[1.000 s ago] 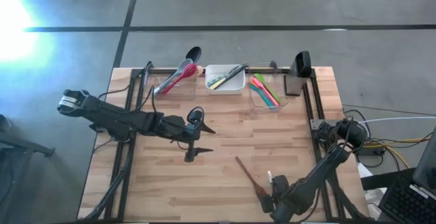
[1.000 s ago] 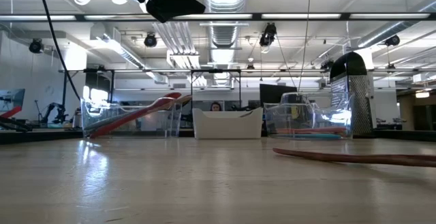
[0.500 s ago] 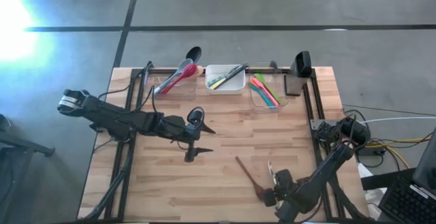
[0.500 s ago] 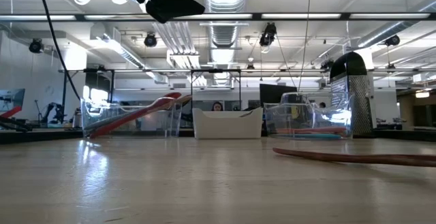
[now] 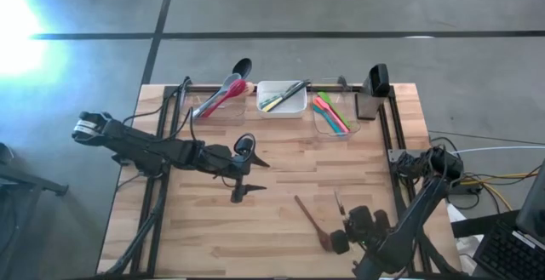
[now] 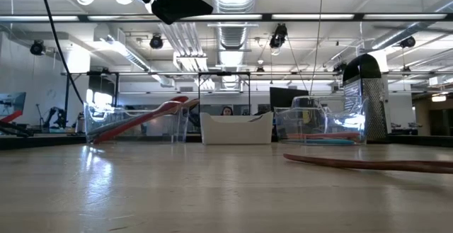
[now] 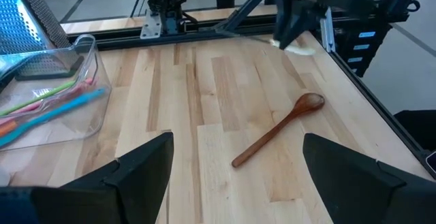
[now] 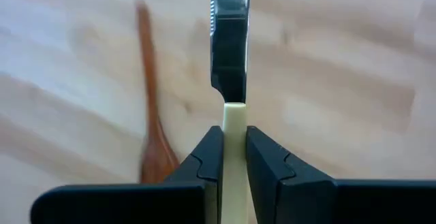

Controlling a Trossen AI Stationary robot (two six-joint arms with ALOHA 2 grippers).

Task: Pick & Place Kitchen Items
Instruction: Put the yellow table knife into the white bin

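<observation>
One cream-handled knife (image 8: 230,54), light, stiff and probably slippery, sits clamped by its handle in the right gripper (image 8: 233,149) at lower right, while the left gripper (image 7: 235,166) stands open mid-left.

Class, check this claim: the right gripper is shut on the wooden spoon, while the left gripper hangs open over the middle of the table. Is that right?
Not quite. The right gripper is shut on a cream-handled knife, as the right wrist view shows; the wooden spoon lies free on the table beside it. The left gripper does hang open over the middle.
</observation>
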